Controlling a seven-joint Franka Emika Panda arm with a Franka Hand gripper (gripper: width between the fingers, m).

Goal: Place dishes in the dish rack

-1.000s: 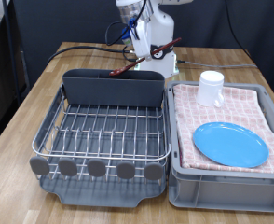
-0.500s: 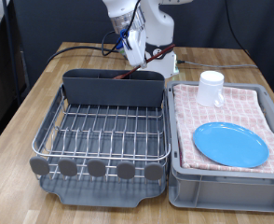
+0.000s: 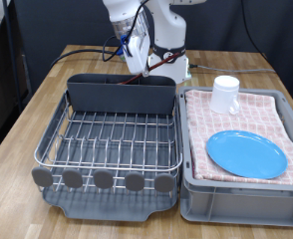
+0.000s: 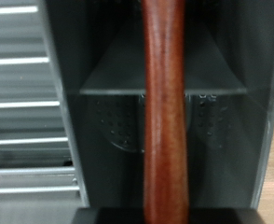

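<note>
My gripper is shut on the reddish-brown wooden spoon and holds it with its lower end in the grey utensil holder at the back of the dish rack. In the wrist view the spoon runs down the middle, over a grey perforated compartment of the rack, with wire bars beside it. The light-blue plate lies flat on the pink checked cloth. The white cup stands on the same cloth, behind the plate.
The grey bin with the cloth stands at the exterior view's right of the rack. Grey and black cables lie on the wooden table behind the rack. The robot's white base is behind the back wall.
The gripper has moved to the exterior view's left and lower with the spoon, which now hangs closer to the rack's back wall. Plate and cup have not moved.
</note>
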